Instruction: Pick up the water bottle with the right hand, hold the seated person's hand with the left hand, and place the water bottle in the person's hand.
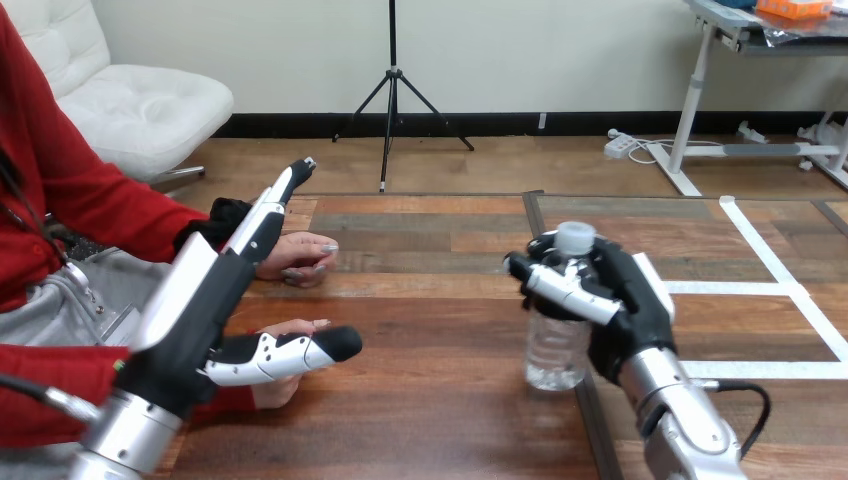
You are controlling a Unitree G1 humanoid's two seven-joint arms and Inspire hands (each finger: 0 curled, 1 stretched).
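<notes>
A clear water bottle with a white cap stands upright on the wooden table, right of centre. My right hand is shut on its upper half, fingers curled round the front. My left hand is open at the left, fingers straight and pointing away, thumb stretched out to the right. The person's nearer hand lies just behind and under that thumb; I cannot tell whether they touch. The person's farther hand rests palm down on the table beside my left fingers.
White tape lines mark the table's right part. A dark seam runs down the tabletop behind the bottle. Bare wood lies between the person's hands and the bottle.
</notes>
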